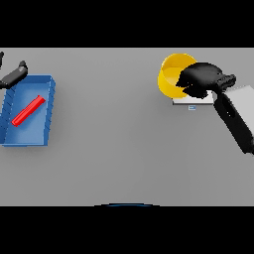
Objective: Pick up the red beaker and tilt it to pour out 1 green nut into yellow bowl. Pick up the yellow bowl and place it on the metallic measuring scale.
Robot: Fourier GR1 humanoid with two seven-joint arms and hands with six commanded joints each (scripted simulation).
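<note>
The yellow bowl (171,74) is at the back right, its near side over the pale metallic scale (194,102). I cannot tell whether it rests on the scale or hangs just above it. My right hand (201,79) is curled round the bowl's right rim and hides that side. The red beaker (28,110) lies on its side, slanted, inside a blue tray (45,124) at the left. My left hand (15,74) shows at the far left edge, just behind the tray, fingers straight and holding nothing. No green nut shows.
My right forearm (235,121) runs from the right edge towards the bowl and covers part of the scale. Bare grey table (119,129) lies between the tray and the scale.
</note>
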